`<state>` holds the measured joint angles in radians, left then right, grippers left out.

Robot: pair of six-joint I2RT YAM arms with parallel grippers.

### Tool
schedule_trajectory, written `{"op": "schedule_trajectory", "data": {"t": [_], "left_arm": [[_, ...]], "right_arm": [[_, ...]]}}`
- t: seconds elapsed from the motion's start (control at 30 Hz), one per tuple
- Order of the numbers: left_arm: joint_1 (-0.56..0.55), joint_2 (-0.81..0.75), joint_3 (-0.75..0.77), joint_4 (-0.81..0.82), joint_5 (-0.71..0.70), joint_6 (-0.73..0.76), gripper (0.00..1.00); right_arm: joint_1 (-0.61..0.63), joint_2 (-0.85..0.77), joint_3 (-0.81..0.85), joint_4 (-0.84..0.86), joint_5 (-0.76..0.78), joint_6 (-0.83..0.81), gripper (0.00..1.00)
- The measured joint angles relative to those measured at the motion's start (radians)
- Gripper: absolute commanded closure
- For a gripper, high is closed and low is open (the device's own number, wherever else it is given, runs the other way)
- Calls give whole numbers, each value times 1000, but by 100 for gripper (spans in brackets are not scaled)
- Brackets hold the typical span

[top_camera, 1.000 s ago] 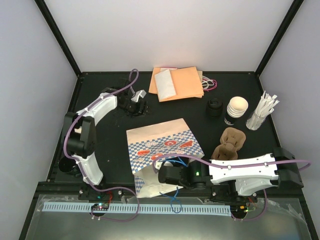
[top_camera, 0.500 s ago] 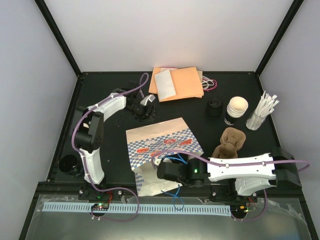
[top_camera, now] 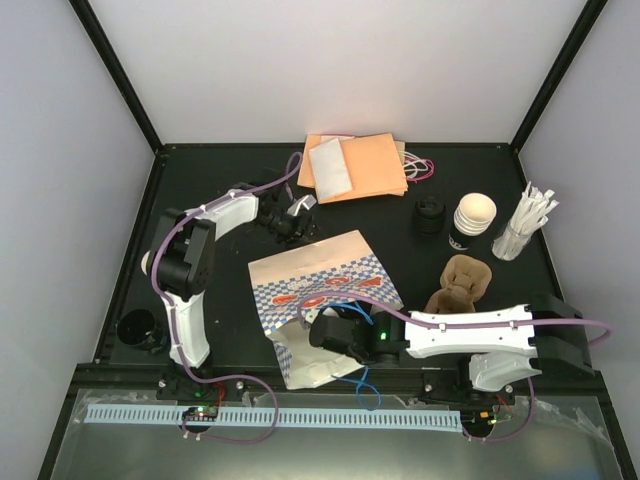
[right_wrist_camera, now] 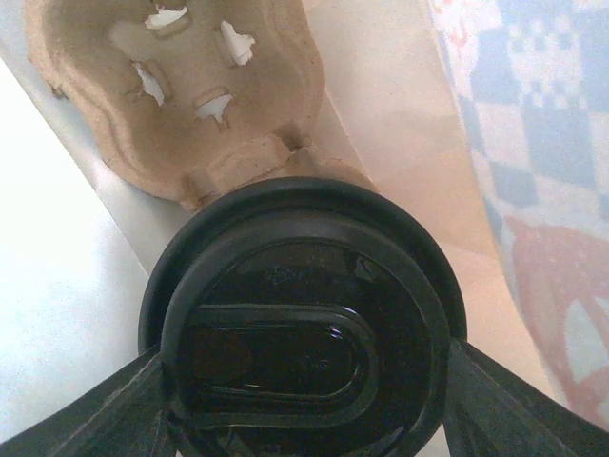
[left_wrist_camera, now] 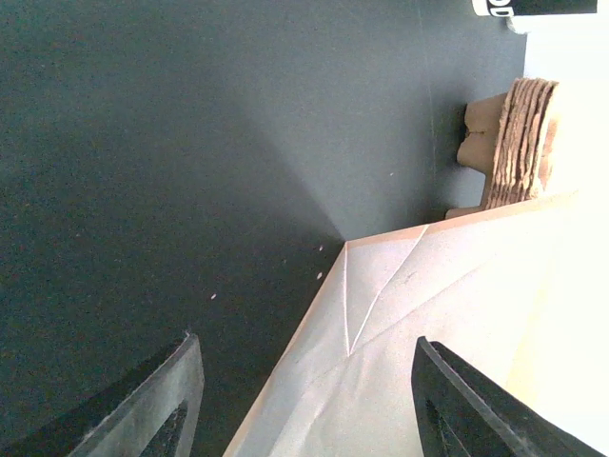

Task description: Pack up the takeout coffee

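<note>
The takeout coffee shows in the right wrist view as a round black lid [right_wrist_camera: 303, 347], and my right gripper [right_wrist_camera: 304, 405] is shut on it, one finger on each side. Lid and gripper sit in the mouth of the paper bag [top_camera: 320, 285], which has blue checks and red prints and lies flat mid-table. From above, my right gripper [top_camera: 325, 335] hides the cup. My left gripper [top_camera: 293, 225] hangs open over the bag's far edge, near its right corner, its fingers [left_wrist_camera: 162, 400] apart and holding nothing.
A brown pulp carrier [right_wrist_camera: 181, 86] lies deeper inside the bag. Loose pulp carriers [top_camera: 460, 285] sit right of the bag. Orange envelopes [top_camera: 360, 168], a black lid stack [top_camera: 430, 215], nested cream cups [top_camera: 472, 220] and stirrers [top_camera: 525, 225] line the back. A black cup [top_camera: 135, 328] stands at the left edge.
My left arm has swung right, to the bag's far corner, with its jaws a little narrower. My right gripper has pushed slightly toward the back with the coffee, further into the bag's mouth.
</note>
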<state>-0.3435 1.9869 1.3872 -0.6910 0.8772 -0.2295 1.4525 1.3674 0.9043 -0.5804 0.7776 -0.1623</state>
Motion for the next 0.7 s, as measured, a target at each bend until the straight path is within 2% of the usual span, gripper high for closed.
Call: {"op": "schedule_trajectory", "data": {"t": [0.7], "left_arm": [[-27, 26, -24, 57, 29, -29, 43]], "right_arm": [[-12, 41, -26, 42, 29, 91, 61]]}}
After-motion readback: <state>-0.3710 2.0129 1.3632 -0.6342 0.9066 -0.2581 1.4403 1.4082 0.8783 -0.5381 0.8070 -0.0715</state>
